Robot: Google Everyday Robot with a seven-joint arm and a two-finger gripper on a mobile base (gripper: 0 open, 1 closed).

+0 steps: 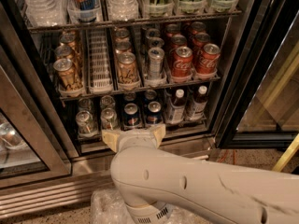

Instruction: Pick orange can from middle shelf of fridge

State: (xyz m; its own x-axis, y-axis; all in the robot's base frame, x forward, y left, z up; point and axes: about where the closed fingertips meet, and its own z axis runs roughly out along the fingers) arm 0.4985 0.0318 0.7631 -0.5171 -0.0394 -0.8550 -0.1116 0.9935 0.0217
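Cream two-finger gripper [133, 135], fingers spread wide and empty, sits low at the bottom rack of the glass-door steel fridge [243, 78], with the brownish-orange soda can [126, 68] directly above it, untouched, front of the wire middle shelf [140, 88], and red Coca-Cola cans [182, 62] up-right.

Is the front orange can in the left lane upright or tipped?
Upright: the orange can stands on the middle shelf, silver lid up. The gripper is open, below it by the bottom shelf.
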